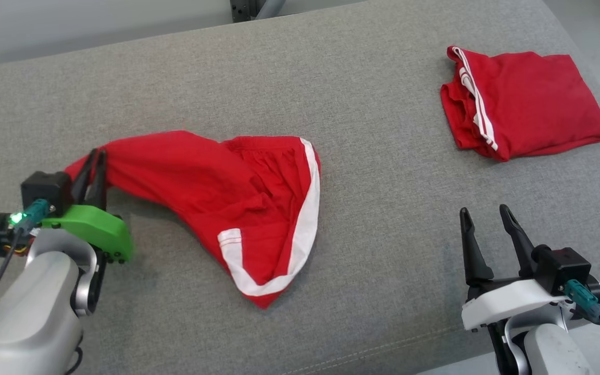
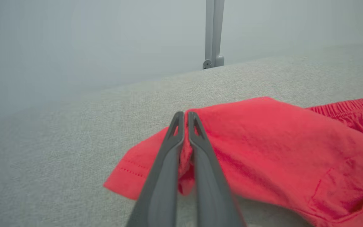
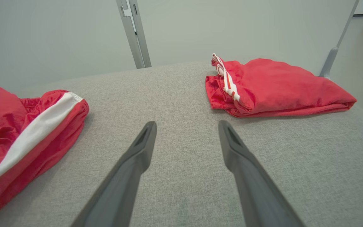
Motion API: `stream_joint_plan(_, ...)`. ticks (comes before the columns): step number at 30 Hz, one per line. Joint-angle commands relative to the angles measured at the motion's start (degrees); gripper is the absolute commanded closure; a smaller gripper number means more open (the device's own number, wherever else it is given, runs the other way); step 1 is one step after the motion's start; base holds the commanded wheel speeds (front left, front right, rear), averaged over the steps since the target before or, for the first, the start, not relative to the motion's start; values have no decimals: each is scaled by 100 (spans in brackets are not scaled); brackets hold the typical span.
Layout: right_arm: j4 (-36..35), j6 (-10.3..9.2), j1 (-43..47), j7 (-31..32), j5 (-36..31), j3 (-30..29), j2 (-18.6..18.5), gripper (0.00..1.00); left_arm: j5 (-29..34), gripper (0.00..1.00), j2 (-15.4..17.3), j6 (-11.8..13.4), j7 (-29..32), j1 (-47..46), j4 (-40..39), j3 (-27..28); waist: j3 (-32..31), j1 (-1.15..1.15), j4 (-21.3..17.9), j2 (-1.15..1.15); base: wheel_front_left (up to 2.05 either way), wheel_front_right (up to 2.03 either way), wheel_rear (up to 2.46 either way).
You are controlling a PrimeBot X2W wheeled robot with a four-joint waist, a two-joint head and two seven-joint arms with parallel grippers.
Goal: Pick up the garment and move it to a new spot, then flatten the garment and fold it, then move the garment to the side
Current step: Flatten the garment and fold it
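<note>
Garment [image 1: 216, 198] lies left-to-right, end in left tool [image 1: 98, 154].

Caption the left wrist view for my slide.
Left tool shut on a pinched fold of the red shorts, which lie on the grey cushion.

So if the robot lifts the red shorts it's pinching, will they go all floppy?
Probably floppy: the red shorts sag and wrinkle where the left gripper pinches one end. Likely light too, since the thin cloth bunches up between its fingers.
</note>
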Motion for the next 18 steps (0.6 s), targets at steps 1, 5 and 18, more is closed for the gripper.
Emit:
stream_joint_plan(1, 16, -9, -80, -14, 27, 23, -7, 0, 102, 100, 78, 51, -14, -95, -37, 125, 14, 0, -37, 0, 0, 0, 0)
stream_joint_plan(5, 6, -9, -118, -13, 51, 56, -12, 0, 536, 100, 157, 193, -16, -184, -205, 649, 52, 0, -153, 0, 0, 0, 0)
stream_joint_plan(18, 50, -9, 134, -14, 30, -81, -8, 0, 523, 0, -220, -61, -10, 664, 635, 1276, -96, 0, -230, 0, 0, 0, 0)
